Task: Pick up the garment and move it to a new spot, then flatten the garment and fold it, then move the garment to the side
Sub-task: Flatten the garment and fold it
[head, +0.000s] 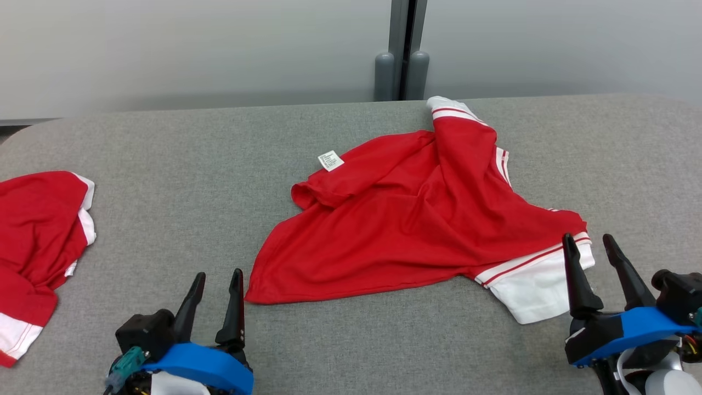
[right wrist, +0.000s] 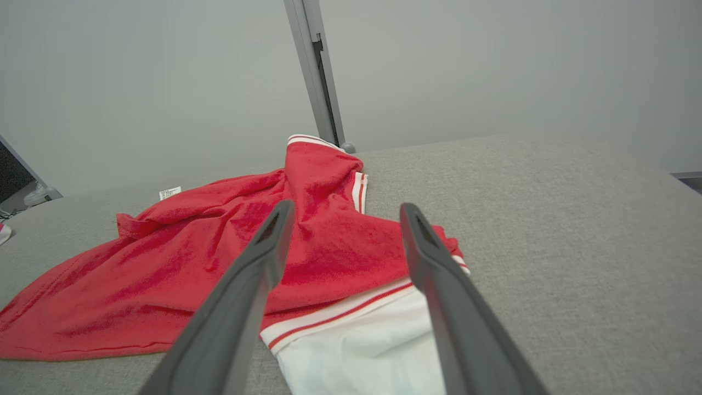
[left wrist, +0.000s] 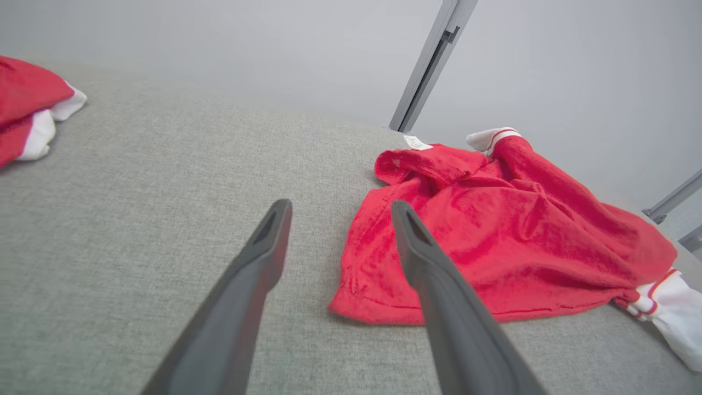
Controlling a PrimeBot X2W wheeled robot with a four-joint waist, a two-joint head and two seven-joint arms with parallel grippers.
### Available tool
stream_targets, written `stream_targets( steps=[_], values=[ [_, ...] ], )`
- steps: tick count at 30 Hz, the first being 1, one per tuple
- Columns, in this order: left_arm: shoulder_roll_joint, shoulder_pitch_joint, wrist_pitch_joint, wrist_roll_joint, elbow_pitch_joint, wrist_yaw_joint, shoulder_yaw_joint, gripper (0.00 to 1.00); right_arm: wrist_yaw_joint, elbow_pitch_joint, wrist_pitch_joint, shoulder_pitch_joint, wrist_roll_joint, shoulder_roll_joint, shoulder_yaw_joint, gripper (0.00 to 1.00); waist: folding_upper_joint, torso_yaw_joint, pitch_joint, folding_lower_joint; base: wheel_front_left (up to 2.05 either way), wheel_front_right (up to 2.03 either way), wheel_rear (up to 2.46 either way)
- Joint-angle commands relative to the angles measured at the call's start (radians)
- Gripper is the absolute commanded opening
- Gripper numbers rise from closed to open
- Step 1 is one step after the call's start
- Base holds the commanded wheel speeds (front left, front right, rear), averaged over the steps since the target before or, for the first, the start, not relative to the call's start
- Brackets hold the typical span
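Left claw [head: 218, 276]: released, empty, just beside the shirt's hem corner.
Right claw [head: 588, 241]: released, at the white sleeve.
Shirt [head: 406, 219]: red, crumpled, mid-bench [head: 192, 153].
Other shirt [head: 38, 230]: bench's left edge.

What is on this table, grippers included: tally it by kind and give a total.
Red-and-white garments: 2, the centre garment and the left-edge garment
Grippers: 2, the left gripper and the right gripper, both open
Total: 4

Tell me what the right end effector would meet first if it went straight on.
Probably the white sleeve of the red garment, lying directly before the right end effector; height above it is unclear.
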Motion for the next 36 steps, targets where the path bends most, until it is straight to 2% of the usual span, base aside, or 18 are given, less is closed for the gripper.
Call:
stream_targets(
  steps=[1, 6, 19, 27, 36],
  values=[
    [0.012, 0.008, -0.040, 0.013, -0.010, -0.003, 0.008, 1.00, 0.001, -0.008, 0.004, 0.013, -0.005, -0.001, -0.011, 1.00, 0.0000, -0.004, -0.010, 0.0000, 0.00, 0.00, 0.00],
    [0.024, 0.023, -0.097, 0.028, -0.006, 0.002, 0.024, 1.00, 0.001, -0.011, 0.016, 0.028, -0.013, -0.001, -0.032, 1.00, 0.0000, -0.010, -0.036, 0.0000, 0.00, 0.00, 0.00],
    [0.064, 0.054, -0.120, 0.051, -0.006, 0.030, 0.071, 1.00, 0.001, 0.064, 0.007, 0.023, -0.038, -0.001, -0.003, 1.00, 0.0000, -0.035, -0.094, 0.0000, 0.00, 0.00, 0.00],
    [0.081, 0.074, -0.067, 0.050, -0.040, 0.052, 0.063, 1.00, 0.001, 0.084, -0.012, 0.042, -0.082, -0.001, 0.026, 1.00, 0.0000, -0.045, -0.127, 0.0000, 0.00, 0.00, 0.00],
    [0.083, 0.092, -0.011, 0.038, -0.074, 0.073, 0.052, 1.00, 0.001, 0.064, 0.000, 0.059, -0.077, -0.001, 0.039, 1.00, 0.0000, -0.062, -0.134, 0.0000, 0.00, 0.00, 0.00]
  ],
)
